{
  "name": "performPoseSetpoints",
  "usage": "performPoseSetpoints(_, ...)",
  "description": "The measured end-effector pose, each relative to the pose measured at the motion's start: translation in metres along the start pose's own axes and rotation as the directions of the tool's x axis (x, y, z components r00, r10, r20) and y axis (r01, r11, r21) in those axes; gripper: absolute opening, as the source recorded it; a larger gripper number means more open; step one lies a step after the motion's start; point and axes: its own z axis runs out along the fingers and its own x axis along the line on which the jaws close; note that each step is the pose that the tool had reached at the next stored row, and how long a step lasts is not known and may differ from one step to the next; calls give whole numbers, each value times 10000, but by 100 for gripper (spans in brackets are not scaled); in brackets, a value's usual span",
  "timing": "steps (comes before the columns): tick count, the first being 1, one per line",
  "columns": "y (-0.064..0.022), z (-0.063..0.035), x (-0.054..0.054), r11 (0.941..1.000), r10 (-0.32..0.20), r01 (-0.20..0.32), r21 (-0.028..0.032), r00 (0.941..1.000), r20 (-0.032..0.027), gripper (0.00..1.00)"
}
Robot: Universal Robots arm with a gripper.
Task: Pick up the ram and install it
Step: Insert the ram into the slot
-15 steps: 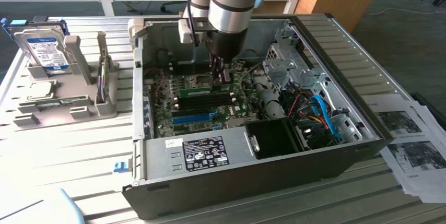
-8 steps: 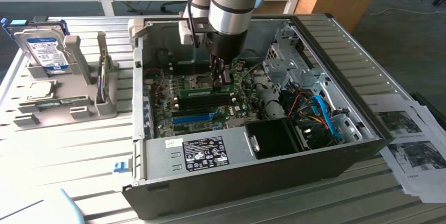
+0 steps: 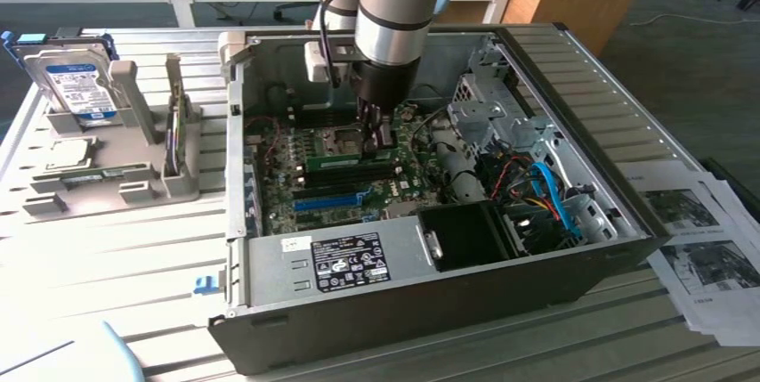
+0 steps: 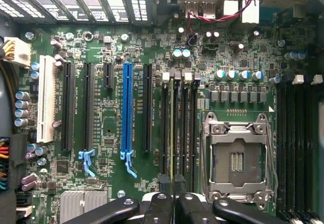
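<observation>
The ram [image 4: 172, 128] shows edge-on in the wrist view as a thin green strip standing in one of the black memory slots beside the CPU socket [image 4: 237, 158]. In the exterior view the ram [image 3: 336, 158] is a green stick on the motherboard inside the open computer case [image 3: 618, 133]. My gripper [image 4: 172, 196] reaches down into the case, with its black fingers [image 4: 161, 203] drawn close together on the near end of the strip. In the exterior view the gripper [image 3: 379, 137] hangs just above the slots, at the stick's right end.
A blue expansion slot [image 4: 126, 107] and a white one [image 4: 46, 100] lie beside the memory slots. To the exterior view's left, a grey rack [image 3: 107, 191] holds a hard drive [image 3: 74, 84] and a silver processor chip [image 3: 66, 152]. Printed sheets [image 3: 700, 239] lie to the case's right.
</observation>
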Motion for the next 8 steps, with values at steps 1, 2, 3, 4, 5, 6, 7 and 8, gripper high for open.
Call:
performPoseSetpoints(1,0,0,0,10000,0,0,1,10000,0,11)
performPoseSetpoints(2,0,0,0,10000,0,0,1,10000,0,11)
performPoseSetpoints(3,0,0,0,10000,0,0,1,10000,0,11)
performPoseSetpoints(4,0,1,0,10000,0,0,0,10000,0,11)
performPoseSetpoints(5,0,4,0,10000,0,0,2,10000,1,11)
performPoseSetpoints(6,0,9,0,10000,0,0,2,10000,4,11)
performPoseSetpoints(7,0,14,1,10000,1,-1,2,10000,3,11)
performPoseSetpoints(8,0,20,2,10000,1,-1,1,10000,2,11)
